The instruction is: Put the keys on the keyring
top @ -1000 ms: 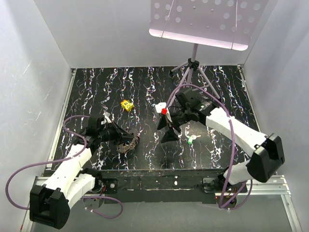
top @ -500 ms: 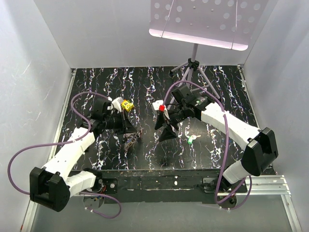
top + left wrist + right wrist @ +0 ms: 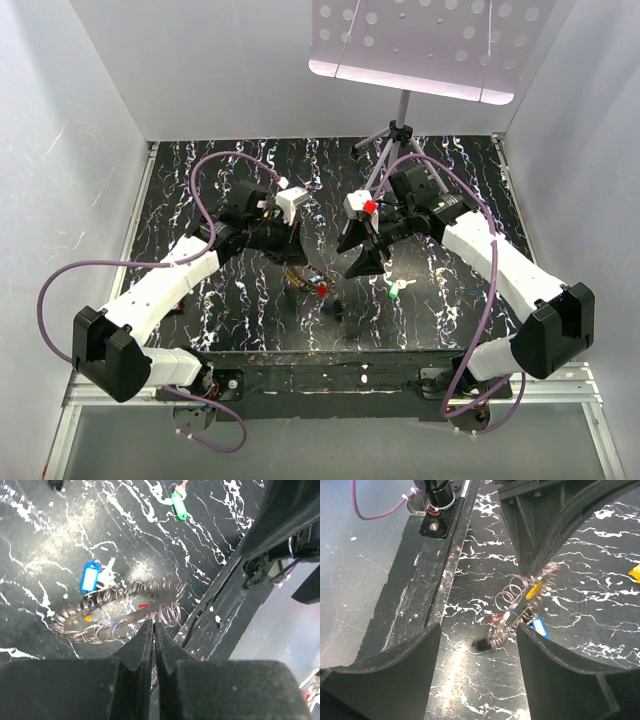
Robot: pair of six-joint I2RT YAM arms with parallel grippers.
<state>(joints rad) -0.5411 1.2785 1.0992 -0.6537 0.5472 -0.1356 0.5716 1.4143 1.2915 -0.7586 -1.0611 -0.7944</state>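
Note:
My left gripper [image 3: 292, 262] [image 3: 154, 624] is shut on the keyring [image 3: 305, 279] [image 3: 120, 611], a silvery wire loop strung with several small rings, and holds it well above the table. Blue [image 3: 90, 577], red [image 3: 145, 605] and orange [image 3: 88, 618] keys dangle from it. In the right wrist view the keyring [image 3: 512, 605] hangs from the left fingers [image 3: 535, 545], with orange [image 3: 534, 590] and blue [image 3: 539, 627] keys. My right gripper [image 3: 362, 252] [image 3: 479, 630] stands open just right of the keyring, nothing between its fingers. A green key [image 3: 397, 291] [image 3: 178, 506] lies loose on the table.
A grey tripod stand [image 3: 400, 140] carrying a perforated white panel stands at the back right. A yellow block [image 3: 635, 572] shows at the right edge of the right wrist view. The table's front edge [image 3: 330, 355] and white side walls bound the black marbled surface.
The left arm swung up and toward the centre, carrying the keyring off the table. The right gripper shifted right and back a little, and its jaws narrowed slightly.

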